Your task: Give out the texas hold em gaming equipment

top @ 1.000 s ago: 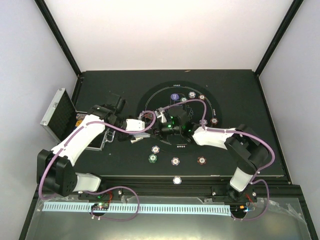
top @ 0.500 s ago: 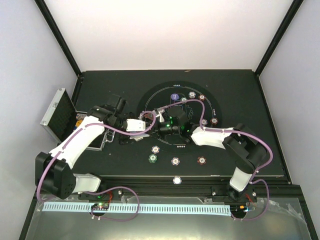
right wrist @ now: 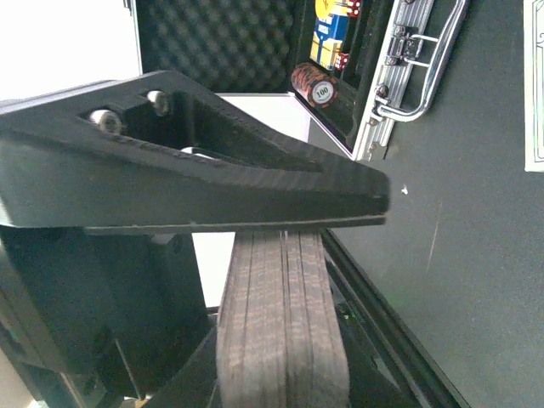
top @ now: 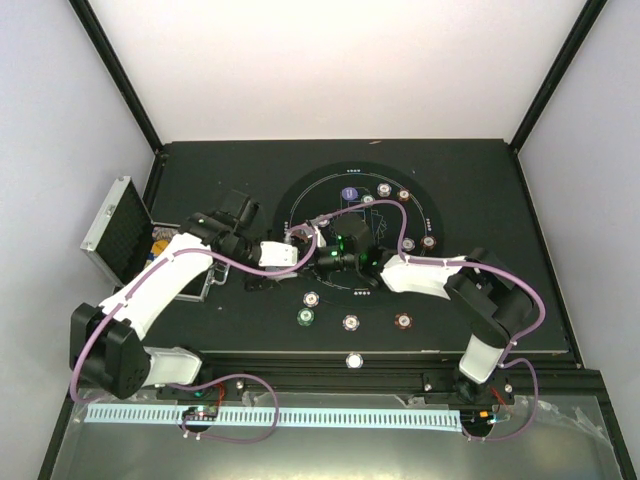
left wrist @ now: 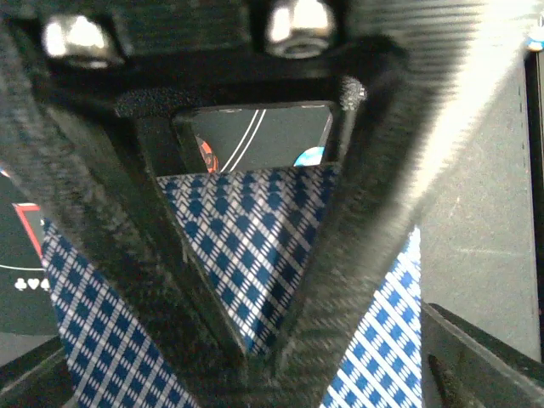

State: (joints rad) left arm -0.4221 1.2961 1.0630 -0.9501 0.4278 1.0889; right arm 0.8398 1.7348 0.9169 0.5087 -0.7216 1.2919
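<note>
The two grippers meet over the black mat left of centre. My right gripper [top: 325,258] is shut on a thick deck of playing cards [right wrist: 280,323], clamped by its flat faces, with its edge toward the right wrist camera. In the left wrist view the deck's blue checked card back [left wrist: 255,246] fills the frame behind a dark triangular finger [left wrist: 102,212] lying flat on it. My left gripper [top: 295,250] is at the deck, its own fingers standing wide apart. Several striped poker chips lie on the mat, among them a green one [top: 303,317] and a red-brown one [top: 402,321]. A purple button disc [top: 349,193] lies farther back.
The silver ribbed case [top: 115,230] stands open at the table's left edge, with a stack of red-brown chips [right wrist: 314,83] inside. A white disc [top: 353,360] sits at the front rail. More chips [top: 428,241] ring the printed circle on the right.
My left gripper has opened off the deck and shifted slightly right. My right gripper has closed on the deck.
</note>
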